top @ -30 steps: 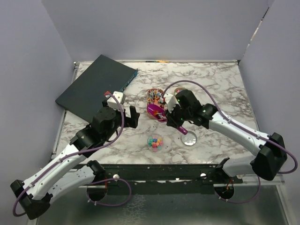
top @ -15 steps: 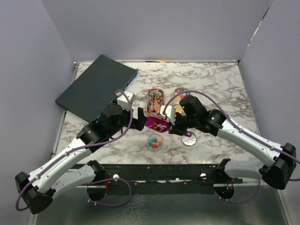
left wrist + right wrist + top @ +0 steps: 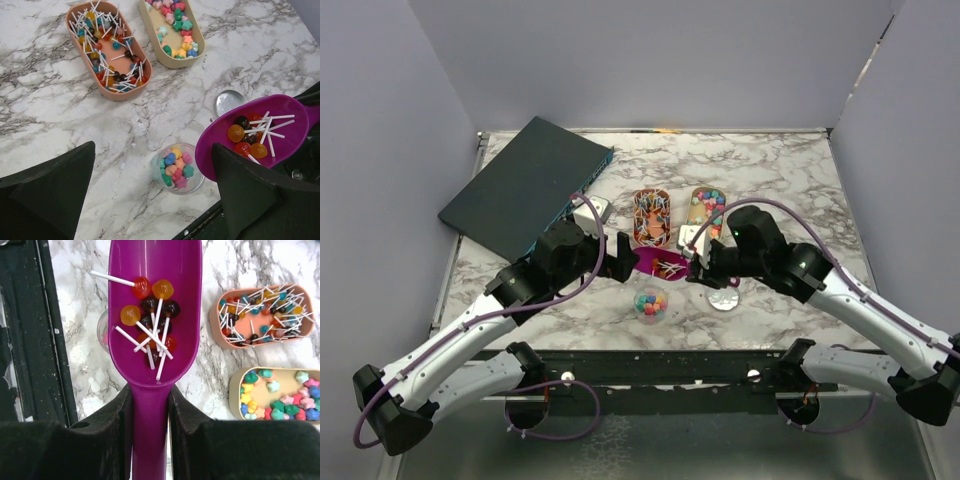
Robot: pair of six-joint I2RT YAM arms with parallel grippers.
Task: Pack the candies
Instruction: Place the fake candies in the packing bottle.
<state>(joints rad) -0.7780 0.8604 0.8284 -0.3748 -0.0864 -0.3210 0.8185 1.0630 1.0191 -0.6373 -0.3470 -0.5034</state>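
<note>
My right gripper [image 3: 150, 396] is shut on the handle of a purple scoop [image 3: 155, 270], which holds several candies [image 3: 150, 315]: small lollipops with white sticks. The scoop [image 3: 665, 266] hovers just behind a clear cup [image 3: 651, 303]. That cup [image 3: 177, 167] is partly filled with small bright candies. In the right wrist view the cup [image 3: 102, 330] is mostly hidden under the scoop. My left gripper [image 3: 152, 155] is open, its fingers spread wide above the cup and touching nothing. Its right finger stands close to the scoop's bowl [image 3: 255, 130].
An orange tray [image 3: 651, 217] of lollipops and a beige tray [image 3: 706, 210] of shaped sweets lie side by side behind the scoop. A round lid [image 3: 725, 298] lies right of the cup. A dark flat box [image 3: 525, 185] fills the back left. The black table rail runs along the front.
My right arm has carried the loaded scoop from the orange tray forward, toward the cup. My left arm has reached right and forward, still open, bringing its gripper up beside the scoop.
</note>
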